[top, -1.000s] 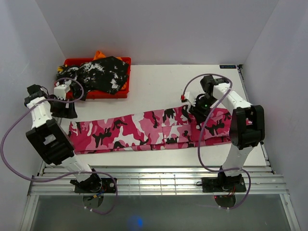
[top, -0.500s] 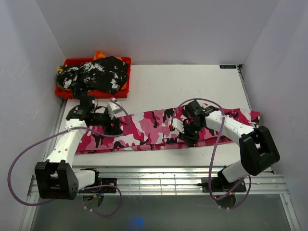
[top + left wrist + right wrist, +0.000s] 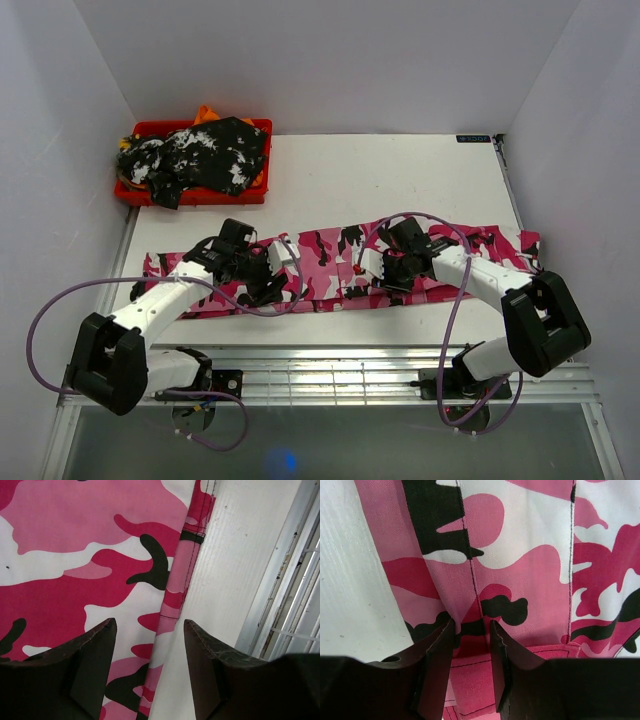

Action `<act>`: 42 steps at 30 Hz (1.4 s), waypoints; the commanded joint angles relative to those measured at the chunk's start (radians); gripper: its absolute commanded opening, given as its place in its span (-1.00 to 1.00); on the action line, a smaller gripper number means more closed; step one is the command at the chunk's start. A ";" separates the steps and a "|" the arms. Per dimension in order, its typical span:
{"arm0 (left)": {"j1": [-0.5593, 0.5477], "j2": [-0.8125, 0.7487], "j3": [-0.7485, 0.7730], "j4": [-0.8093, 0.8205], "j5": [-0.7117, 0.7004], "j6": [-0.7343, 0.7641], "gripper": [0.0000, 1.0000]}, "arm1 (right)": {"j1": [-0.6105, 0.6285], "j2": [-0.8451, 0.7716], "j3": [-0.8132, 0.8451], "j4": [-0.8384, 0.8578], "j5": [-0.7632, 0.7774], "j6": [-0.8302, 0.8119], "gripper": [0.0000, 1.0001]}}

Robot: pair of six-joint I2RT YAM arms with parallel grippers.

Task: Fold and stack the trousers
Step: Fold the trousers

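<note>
The hot-pink, white and black camouflage trousers lie flat in a long strip across the near part of the white table. My left gripper is low over their near edge; in the left wrist view it is open, its jaws straddling the stitched cloth edge. My right gripper is down on the trousers' middle. In the right wrist view its jaws are part open over the pink cloth, with nothing pinched between them. A black-and-white mottled garment is heaped in a red tray.
The red tray stands at the back left with something orange behind the heap. Metal rails run along the table's near edge and also show in the left wrist view. White walls enclose the table.
My left arm swung from beside the red tray down and right to the trousers' near edge. My right gripper moved a little toward the near edge and settled on the cloth.
</note>
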 commanded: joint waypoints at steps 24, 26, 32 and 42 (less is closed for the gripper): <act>-0.042 0.094 -0.027 0.046 -0.101 0.086 0.15 | 0.005 -0.070 -0.052 0.025 0.042 -0.147 -0.84; -0.048 0.099 -0.033 0.054 -0.105 0.095 0.13 | 0.005 -0.071 -0.024 -0.009 0.016 -0.125 -0.84; -0.054 0.106 -0.047 0.085 -0.134 0.119 0.05 | 0.005 -0.103 0.072 -0.100 -0.060 -0.069 -0.84; -0.070 0.099 -0.056 0.104 -0.131 0.140 0.07 | -0.022 -0.154 0.116 -0.161 -0.105 -0.026 -0.84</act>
